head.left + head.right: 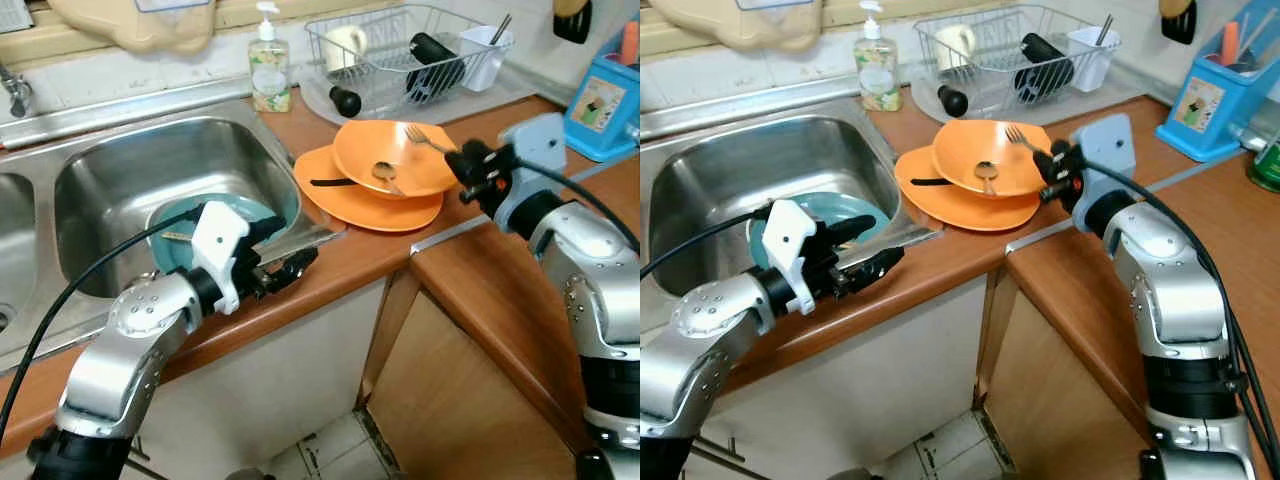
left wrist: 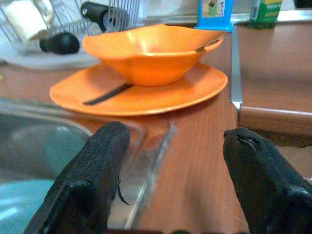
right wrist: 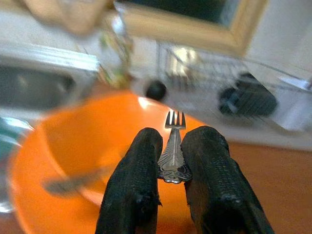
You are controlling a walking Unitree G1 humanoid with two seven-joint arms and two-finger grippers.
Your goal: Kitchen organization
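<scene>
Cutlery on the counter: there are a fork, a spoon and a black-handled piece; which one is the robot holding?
The fork. The right gripper pinches its handle above the orange bowl. The spoon lies in that bowl; the black-handled piece lies on the orange plate.

Orange bowl stacked on an orange plate beside the sink.
The right gripper holds a fork over the bowl's rim.

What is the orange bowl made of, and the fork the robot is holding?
The orange bowl looks like plastic: solid colour with a soft, dull shine. The fork, pinched in the right gripper, looks like metal: silvery and shiny, with a pattern pressed into its handle.
</scene>
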